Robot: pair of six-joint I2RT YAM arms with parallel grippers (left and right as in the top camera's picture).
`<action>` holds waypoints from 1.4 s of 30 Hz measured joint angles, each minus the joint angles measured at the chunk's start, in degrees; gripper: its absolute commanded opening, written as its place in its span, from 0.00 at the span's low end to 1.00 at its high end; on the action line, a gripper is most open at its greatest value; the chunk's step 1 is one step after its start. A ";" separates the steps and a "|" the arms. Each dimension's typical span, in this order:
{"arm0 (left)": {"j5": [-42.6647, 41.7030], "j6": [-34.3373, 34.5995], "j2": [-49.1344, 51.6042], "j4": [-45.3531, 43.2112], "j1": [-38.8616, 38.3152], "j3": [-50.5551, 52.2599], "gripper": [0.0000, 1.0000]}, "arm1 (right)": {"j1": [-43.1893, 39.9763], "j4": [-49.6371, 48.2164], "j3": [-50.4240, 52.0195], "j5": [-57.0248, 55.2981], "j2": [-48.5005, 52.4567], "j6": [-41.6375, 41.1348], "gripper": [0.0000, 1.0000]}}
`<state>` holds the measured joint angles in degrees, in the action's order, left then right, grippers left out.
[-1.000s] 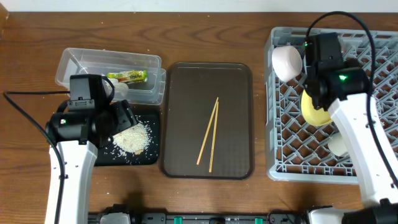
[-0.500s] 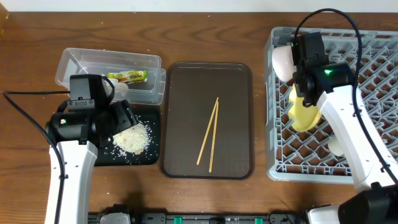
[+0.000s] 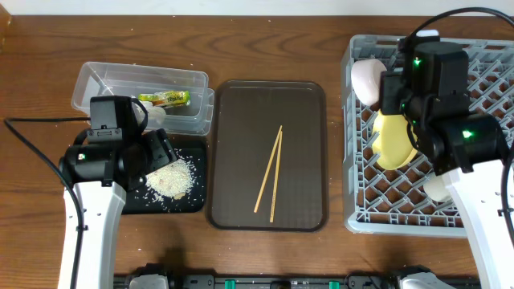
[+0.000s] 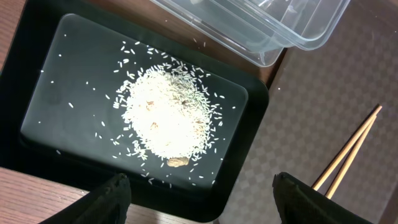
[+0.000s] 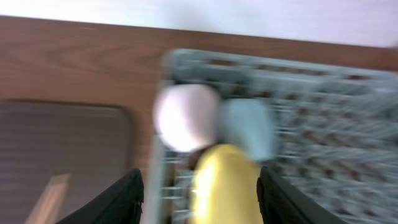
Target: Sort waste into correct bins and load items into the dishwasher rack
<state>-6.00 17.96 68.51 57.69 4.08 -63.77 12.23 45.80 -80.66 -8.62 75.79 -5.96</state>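
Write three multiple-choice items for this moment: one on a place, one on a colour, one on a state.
1. The chopsticks lie:
A. on the bare tabletop
B. on the brown serving tray
C. inside a bowl

2. The plate standing in the grey rack is:
A. red
B. black
C. yellow

3. The left tool, over the black tray, is:
A. open, holding nothing
B. shut on a chopstick
C. shut, with nothing in it

Answers:
1. B: the overhead view shows both sticks lying on the tray's brown surface.
2. C: its yellow face shows among the rack's pegs.
3. A: the left wrist view shows its two fingers wide apart, with nothing between them.
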 measured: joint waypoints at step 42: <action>0.02 0.00 0.00 0.00 0.00 0.00 0.76 | 27.98 7.65 -0.02 11.87 42.25 -32.54 0.12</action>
<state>-5.98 17.96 68.51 57.69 4.08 -63.77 40.21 53.45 -80.68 3.25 118.04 -38.50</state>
